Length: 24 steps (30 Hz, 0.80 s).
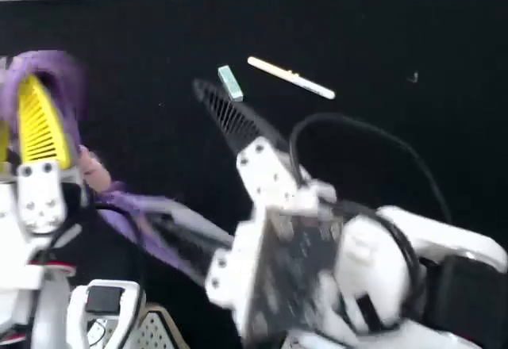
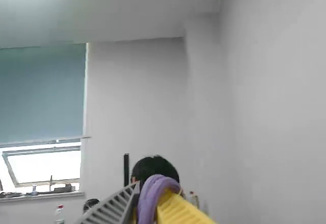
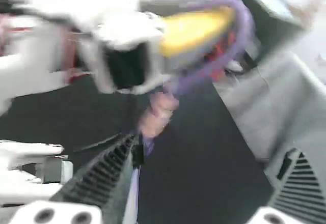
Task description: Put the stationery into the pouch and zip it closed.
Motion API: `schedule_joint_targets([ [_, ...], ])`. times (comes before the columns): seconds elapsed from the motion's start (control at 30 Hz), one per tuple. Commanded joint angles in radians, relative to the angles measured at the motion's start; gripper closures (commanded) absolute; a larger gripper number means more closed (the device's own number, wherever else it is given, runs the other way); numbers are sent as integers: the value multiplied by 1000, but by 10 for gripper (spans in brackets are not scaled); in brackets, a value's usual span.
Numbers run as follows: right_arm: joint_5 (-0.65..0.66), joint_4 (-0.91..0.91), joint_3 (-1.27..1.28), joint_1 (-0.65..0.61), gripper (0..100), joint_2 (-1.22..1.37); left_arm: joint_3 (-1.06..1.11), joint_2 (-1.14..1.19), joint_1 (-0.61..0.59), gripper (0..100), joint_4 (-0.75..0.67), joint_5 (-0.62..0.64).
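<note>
Pouch (image 1: 119, 200) dangles from left fingers (image 1: 40, 123); eraser (image 1: 230, 82) and pen (image 1: 290, 77) lie outside.

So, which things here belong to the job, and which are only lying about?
For the job: purple pouch, held in the left gripper; green eraser; white pen.
Not for the job: black cable; small bottle on the windowsill.

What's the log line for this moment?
left gripper: shut on pouch, aloft | right gripper: open | eraser, pen: on table, not in pouch
</note>
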Motion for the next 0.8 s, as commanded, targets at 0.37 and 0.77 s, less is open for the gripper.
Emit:
schedule_joint_targets([
  [0.37,72,-20,-101,348,582,-82,27,14,28,971,-72,-31],
  [0.77,-94,-324,-99,953,582,389,1,25,-171,971,-106,114],
])
